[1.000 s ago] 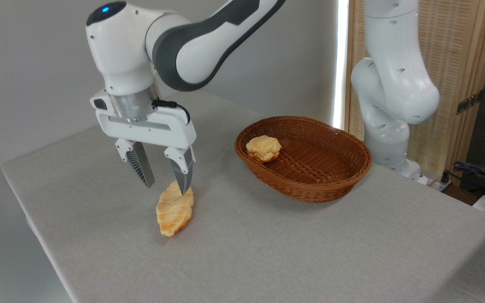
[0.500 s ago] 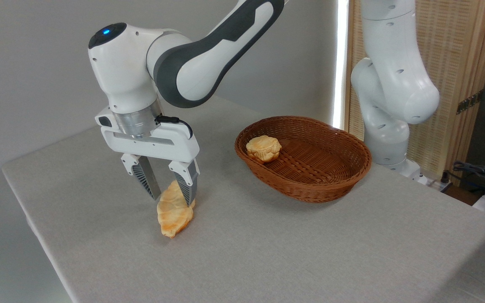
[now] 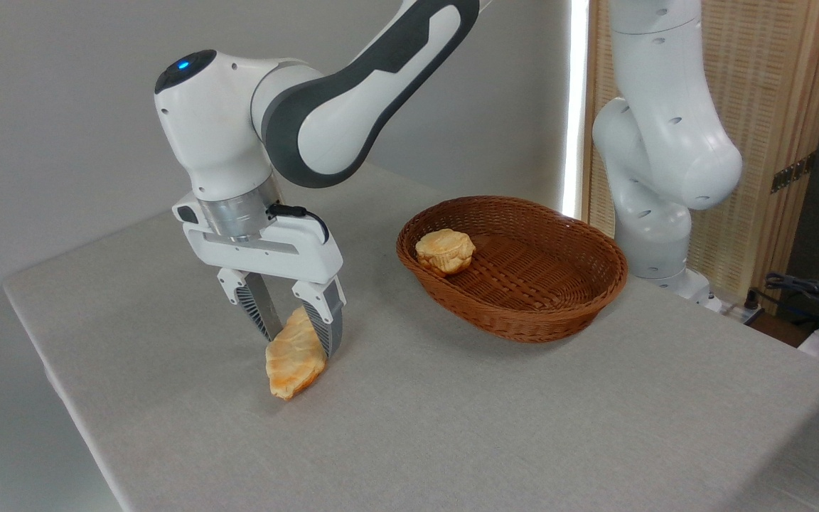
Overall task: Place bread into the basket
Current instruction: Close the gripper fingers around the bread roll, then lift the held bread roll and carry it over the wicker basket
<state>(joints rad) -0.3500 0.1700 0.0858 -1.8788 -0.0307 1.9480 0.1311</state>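
Note:
The bread [image 3: 294, 368], a leaf-shaped golden-orange pastry, lies on the grey table left of centre. My gripper [image 3: 301, 346] has come down over its far half, with one finger on each side. The jaws are still spread about as wide as the pastry, so the gripper is open, and the near tip of the bread sticks out below the fingers. The reddish-brown wicker basket [image 3: 598, 299] sits to the right, about a third of a basket's width from the bread.
A small round pale bun [image 3: 445, 250] rests inside the basket at its left end. The arm's white base column [image 3: 665, 163] stands behind the basket at the right. The table's left edge [image 3: 54, 370] runs well away from the bread. Cables lie at far right [image 3: 815, 291].
The gripper has dropped lower and shifted slightly right, so its fingers now straddle the bread down near the table. The bread and basket have stayed in place.

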